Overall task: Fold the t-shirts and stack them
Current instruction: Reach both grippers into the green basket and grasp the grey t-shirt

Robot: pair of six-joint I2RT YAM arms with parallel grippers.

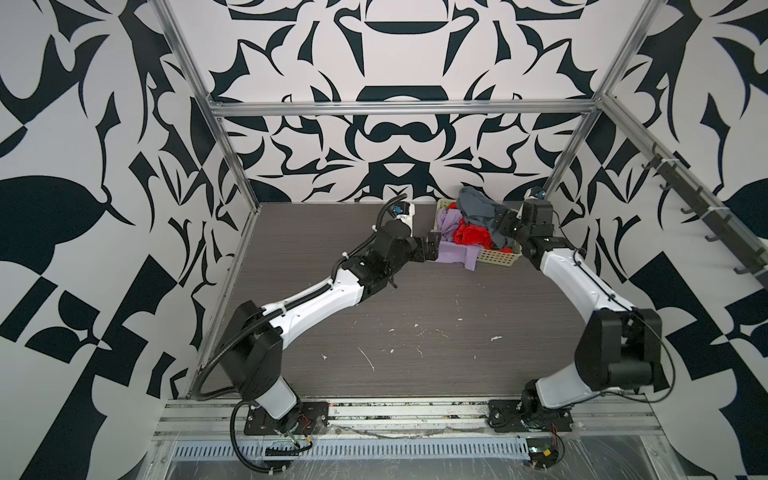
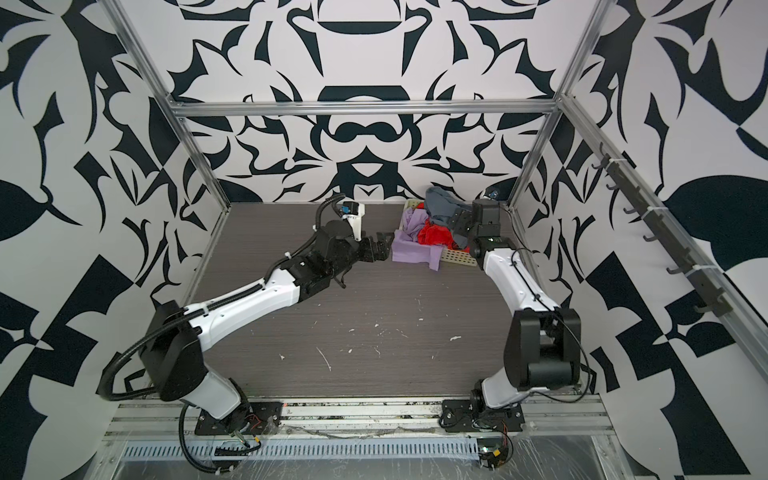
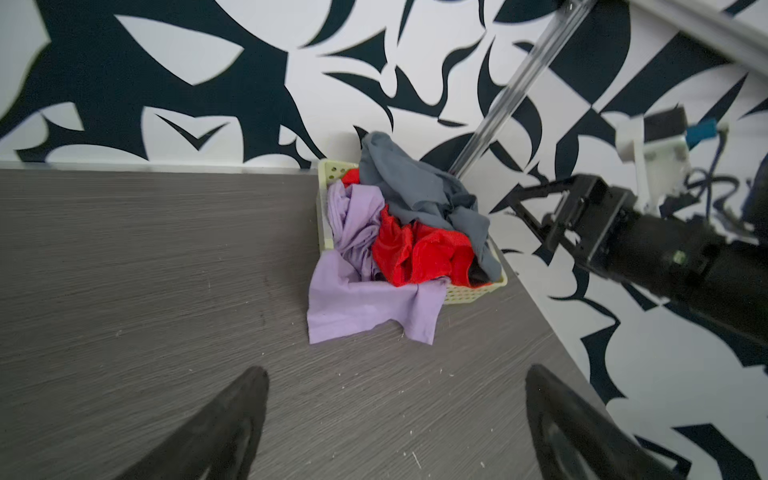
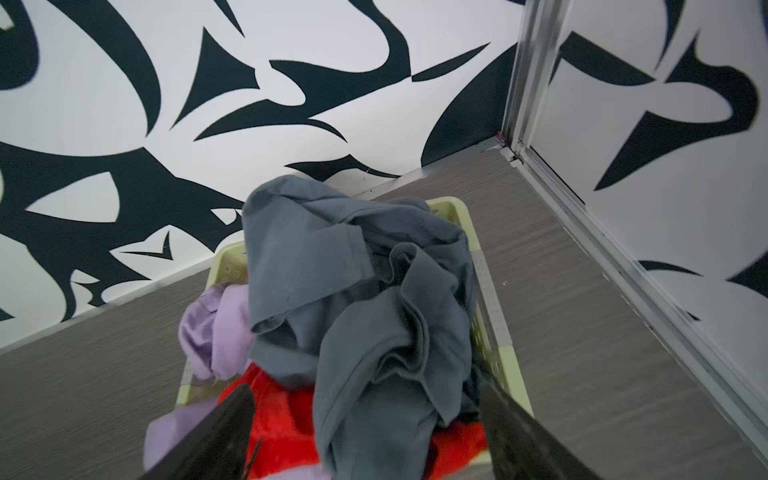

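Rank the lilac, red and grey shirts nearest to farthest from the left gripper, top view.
From the left gripper:
1. Lilac shirt, spilling over the basket's front-left edge.
2. Red shirt, mid-basket.
3. Grey shirt, heaped at the back.

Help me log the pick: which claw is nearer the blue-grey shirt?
Right. The right claw straddles the blue-grey shirt heaped in the basket, jaws apart; the left claw is over the table, short of the basket.

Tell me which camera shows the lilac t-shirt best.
The left wrist view: the lilac t-shirt shows large and unblocked, spilling over the basket rim onto the table. Both top views show it small; the right wrist view shows only patches beside the grey t-shirt.
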